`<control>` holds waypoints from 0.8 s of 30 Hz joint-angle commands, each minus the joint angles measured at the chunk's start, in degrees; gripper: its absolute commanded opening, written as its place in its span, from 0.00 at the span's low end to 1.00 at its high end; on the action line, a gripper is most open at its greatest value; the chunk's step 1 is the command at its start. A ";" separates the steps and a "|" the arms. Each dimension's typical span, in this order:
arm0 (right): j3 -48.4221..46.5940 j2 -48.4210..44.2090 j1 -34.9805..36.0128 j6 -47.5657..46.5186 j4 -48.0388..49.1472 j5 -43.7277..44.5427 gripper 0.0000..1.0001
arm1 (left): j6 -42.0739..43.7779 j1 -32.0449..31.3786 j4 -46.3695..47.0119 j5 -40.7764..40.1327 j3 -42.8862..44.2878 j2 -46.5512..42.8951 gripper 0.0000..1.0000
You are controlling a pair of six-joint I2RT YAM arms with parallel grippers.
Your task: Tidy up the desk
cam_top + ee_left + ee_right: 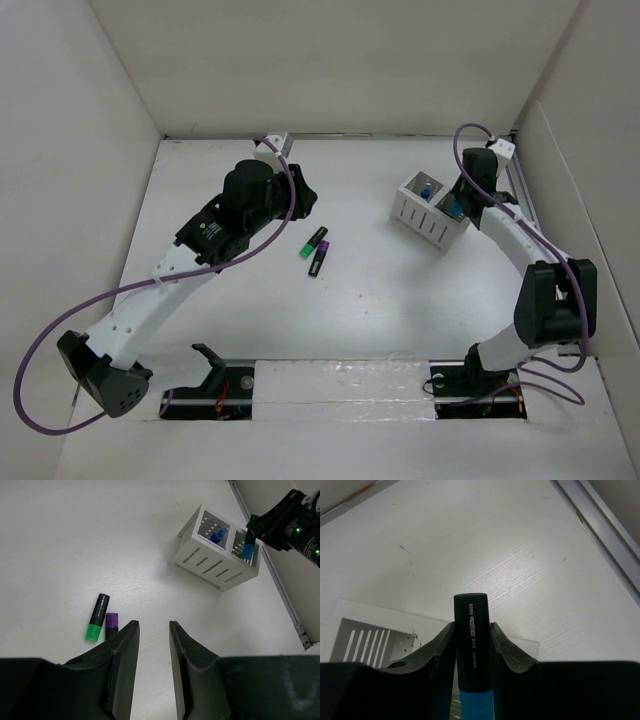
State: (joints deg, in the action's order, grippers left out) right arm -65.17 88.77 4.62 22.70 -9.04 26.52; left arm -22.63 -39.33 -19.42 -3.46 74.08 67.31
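On the white desk (360, 300) a green-capped highlighter (313, 243) and a purple-capped one (320, 260) lie side by side near the middle. They also show in the left wrist view, green (97, 617) and purple (112, 624). My left gripper (152, 630) is open and empty, hovering just beyond them. My right gripper (471, 630) is shut on a black-and-blue highlighter (471, 645), held upright over the right compartment of the white two-compartment box (430, 212). A blue marker (217, 534) stands in the left compartment.
A metal rail (522, 200) runs along the desk's right edge, close behind the box. White panel walls bound the left, far and right sides. The left arm's purple cable loops out near the left wall.
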 commanded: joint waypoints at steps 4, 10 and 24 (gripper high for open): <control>2.32 -6.33 2.05 1.47 -0.63 3.88 0.18 | 2.15 -0.22 2.72 0.92 0.19 -0.95 0.27; 3.55 -9.66 5.04 2.52 -2.47 4.94 0.33 | 3.03 -0.22 2.72 1.18 -1.75 -2.71 0.27; 3.65 -9.85 9.70 3.85 -4.41 8.81 0.28 | 5.58 -0.22 1.05 3.11 -2.72 -4.64 0.27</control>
State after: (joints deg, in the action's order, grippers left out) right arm -60.75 79.26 14.00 26.06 -14.59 32.99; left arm -18.41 -39.33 -18.76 -1.26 71.99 64.51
